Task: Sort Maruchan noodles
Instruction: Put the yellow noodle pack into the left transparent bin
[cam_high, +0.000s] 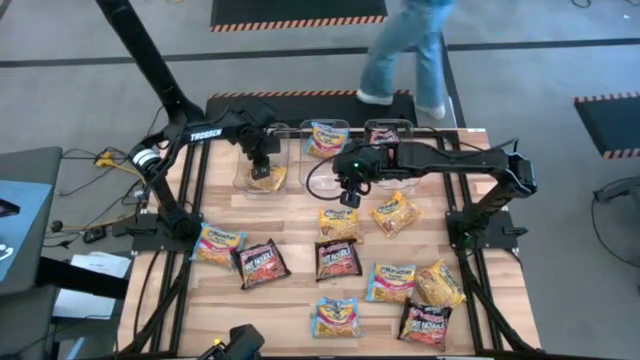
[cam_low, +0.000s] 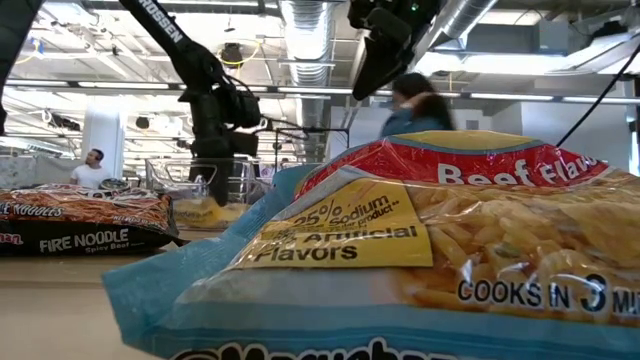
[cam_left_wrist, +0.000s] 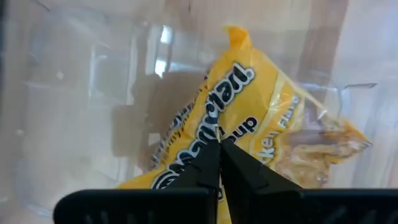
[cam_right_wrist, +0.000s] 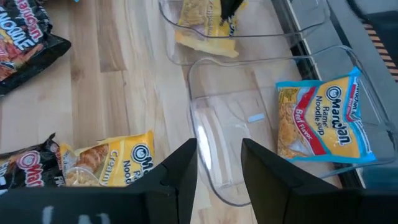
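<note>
At about ten o'clock on the table the left gripper reaches down into the leftmost clear bin, its fingers pressed together tip to tip. The left wrist view shows them meeting just in front of a yellow-orange packet, which lies tilted against the bin floor; whether they pinch a fold of its wrapper or merely sit over it I cannot tell. That packet's long axis runs on a slant, one corner raised toward the bin wall, printed face up. It sits there, I judge, because this bin takes the yellow-orange kind.

At twelve o'clock the middle bin holds a light blue packet, flat and face up, long axis along the bin's length, so this bin appears to be for that kind.

Just past it, near one o'clock, the right gripper hovers above the table's far half with its fingers held apart and nothing between them. It looks poised to choose a packet.

The rest of the Maruchan noodles, save a black-red packet in the right bin, lie scattered flat and unsorted from about eight o'clock round past six to two o'clock, each turned its own way: black-red packets, among them one at seven o'clock, more yellow-orange ones, and light blue ones near six
</note>
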